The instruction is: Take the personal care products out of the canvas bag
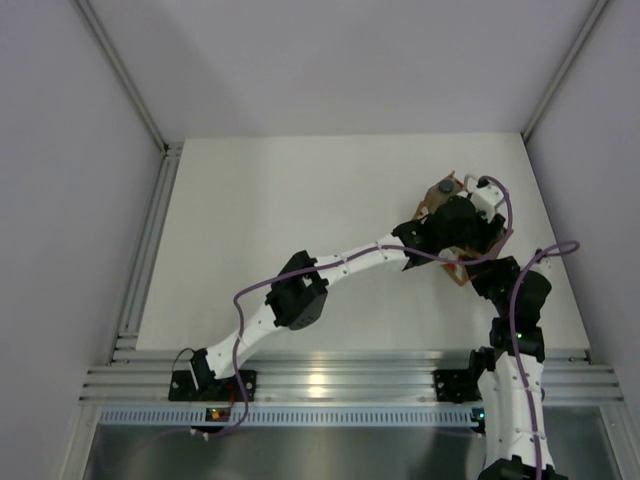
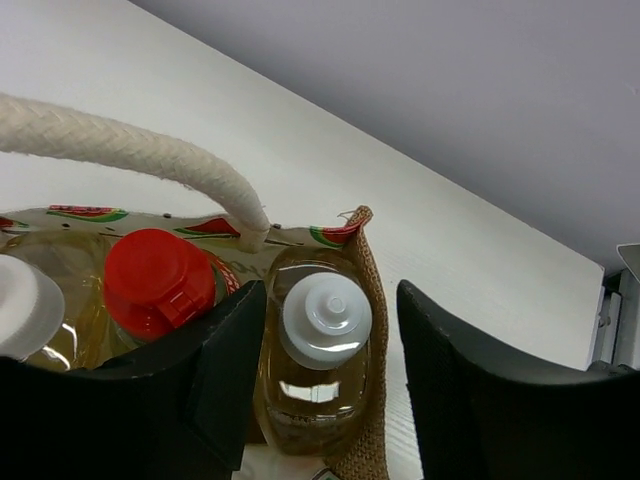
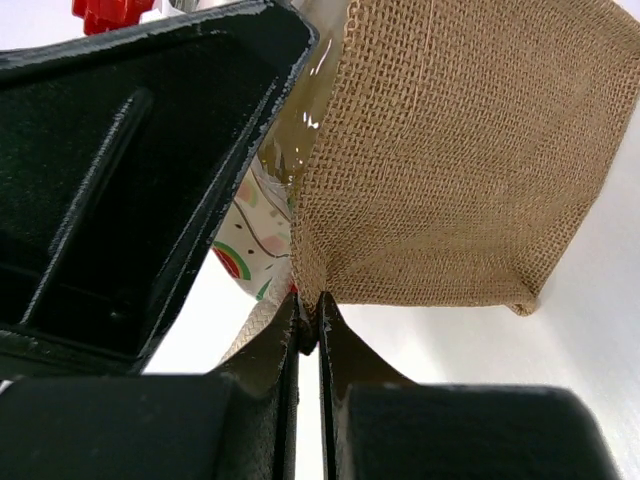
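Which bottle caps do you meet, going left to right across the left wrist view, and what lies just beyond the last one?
Left white cap → red cap → second white cap, on an amber bottle → woven wall of the canvas bag.

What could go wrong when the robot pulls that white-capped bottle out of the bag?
1. The left gripper straddles the white-capped bottle, close beside the red-capped bottle; a finger might knock that one.
2. The rope handle arches just above, so the lift could snag it.
3. The right gripper pinches only a thin edge of the bag; if that slips, the bag may rise too.
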`<state>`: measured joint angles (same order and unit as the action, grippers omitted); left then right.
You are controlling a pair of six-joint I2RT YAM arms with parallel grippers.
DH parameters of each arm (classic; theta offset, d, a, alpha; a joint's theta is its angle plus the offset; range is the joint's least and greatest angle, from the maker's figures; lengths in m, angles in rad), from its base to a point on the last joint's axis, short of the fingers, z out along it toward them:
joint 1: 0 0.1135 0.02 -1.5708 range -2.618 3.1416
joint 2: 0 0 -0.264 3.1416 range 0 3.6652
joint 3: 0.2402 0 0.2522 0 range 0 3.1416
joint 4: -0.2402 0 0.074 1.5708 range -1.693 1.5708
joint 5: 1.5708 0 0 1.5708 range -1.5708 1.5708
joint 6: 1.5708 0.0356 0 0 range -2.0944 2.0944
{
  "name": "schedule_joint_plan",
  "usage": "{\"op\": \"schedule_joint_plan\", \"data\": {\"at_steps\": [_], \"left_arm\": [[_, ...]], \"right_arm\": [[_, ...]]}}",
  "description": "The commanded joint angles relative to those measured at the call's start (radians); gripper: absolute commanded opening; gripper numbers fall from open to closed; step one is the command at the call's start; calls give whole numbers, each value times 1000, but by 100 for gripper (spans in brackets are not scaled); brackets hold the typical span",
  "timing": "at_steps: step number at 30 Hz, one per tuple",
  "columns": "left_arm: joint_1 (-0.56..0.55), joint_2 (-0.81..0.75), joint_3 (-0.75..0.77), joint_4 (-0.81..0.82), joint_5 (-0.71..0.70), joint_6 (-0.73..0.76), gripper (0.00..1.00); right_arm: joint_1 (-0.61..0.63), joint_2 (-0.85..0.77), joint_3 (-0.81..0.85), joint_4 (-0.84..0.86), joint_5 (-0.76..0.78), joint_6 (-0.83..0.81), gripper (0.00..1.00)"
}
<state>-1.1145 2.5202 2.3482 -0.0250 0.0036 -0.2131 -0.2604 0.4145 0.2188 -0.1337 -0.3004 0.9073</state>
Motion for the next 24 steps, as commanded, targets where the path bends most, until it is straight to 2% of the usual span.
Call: {"op": "schedule_joint_plan", "data": {"at_steps": [1, 2, 5, 8, 24], "left_arm": [[10, -17, -24, 57, -8, 50, 54], [13, -15, -24, 57, 25, 50, 49], [16, -14, -24, 51, 35, 46, 22], [15, -26, -33, 53, 41, 41, 0], [-11, -199, 11, 53, 30, 44, 0]], "right_arm": [[-5, 6, 34, -101, -98, -18, 0], [-5, 6, 36, -103, -97, -19, 0], [-5, 1, 37, -106, -95, -22, 0], [-7, 0, 39, -107, -92, -22, 0], [-5, 20, 62, -107, -34, -7, 0]]}}
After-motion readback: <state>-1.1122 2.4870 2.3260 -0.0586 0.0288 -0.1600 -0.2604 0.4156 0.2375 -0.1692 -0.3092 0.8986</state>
